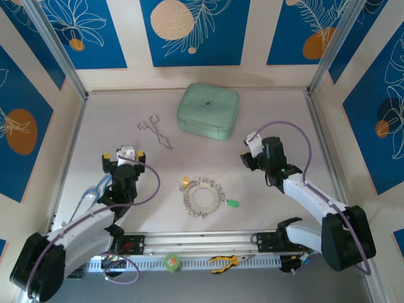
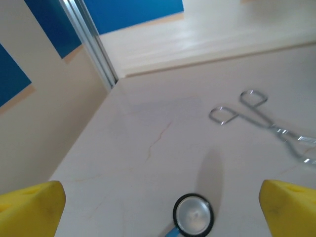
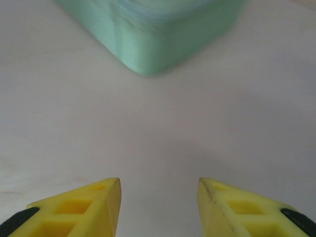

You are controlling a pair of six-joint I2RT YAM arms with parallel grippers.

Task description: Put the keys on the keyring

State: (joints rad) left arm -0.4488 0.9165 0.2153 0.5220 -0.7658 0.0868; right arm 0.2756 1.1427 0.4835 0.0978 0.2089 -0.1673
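Keys [image 1: 185, 182] lie just beside the keyring [image 1: 205, 197]; left gripper [image 1: 124, 154] and right gripper [image 1: 247, 158] flank it, both apart and empty, seemingly poised to reach.

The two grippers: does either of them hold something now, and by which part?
Nothing is held. The left gripper is wide open. The right gripper is open too, with bare table between its fingers.

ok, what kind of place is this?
Probably a robot test cell, not a home: left arm and right arm bolted to a rail, tabletop boxed in by blue printed panels, staged props like the forceps.
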